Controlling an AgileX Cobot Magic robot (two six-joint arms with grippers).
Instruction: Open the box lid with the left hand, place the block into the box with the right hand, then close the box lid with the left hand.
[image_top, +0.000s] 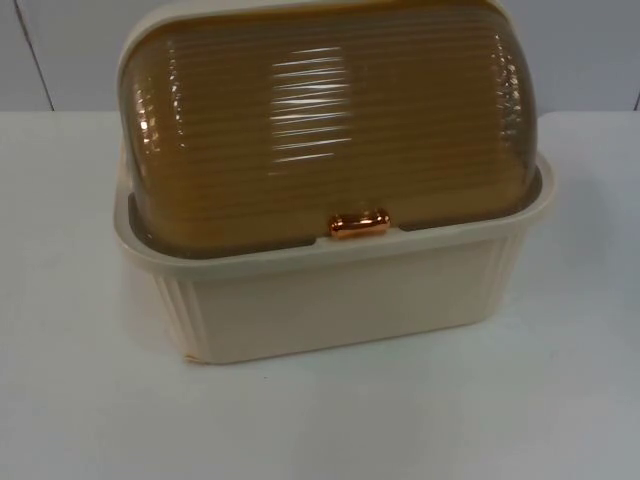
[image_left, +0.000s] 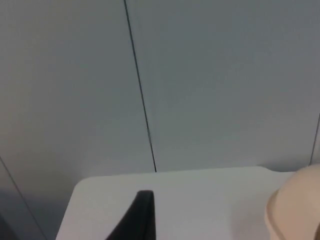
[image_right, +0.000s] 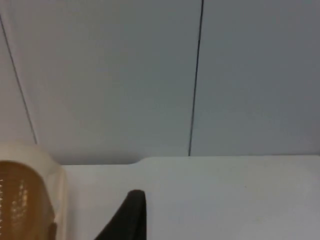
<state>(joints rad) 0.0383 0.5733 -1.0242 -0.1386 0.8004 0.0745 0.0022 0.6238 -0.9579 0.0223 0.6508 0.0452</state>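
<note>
Left pincer (image_left: 142, 215), grip state unclear to us, sits well beside the box (image_left: 295, 207); copper handle (image_top: 359, 224) may slip if approached off-centre.

The cream plastic bread-box base (image_top: 340, 305) has fine vertical ribbing at its corners and a plain smooth rim. Its domed translucent amber lid (image_top: 330, 120) is covered in close horizontal ridges, framed by a cream band. A shiny copper-coloured handle (image_top: 359, 224) sits at the lid's front edge. The plain white table top (image_top: 560, 400) meets a flat grey partition wall (image_left: 225, 75) crossed by thin dark seams. Each black fingertip (image_left: 140, 217) is matte.
</note>
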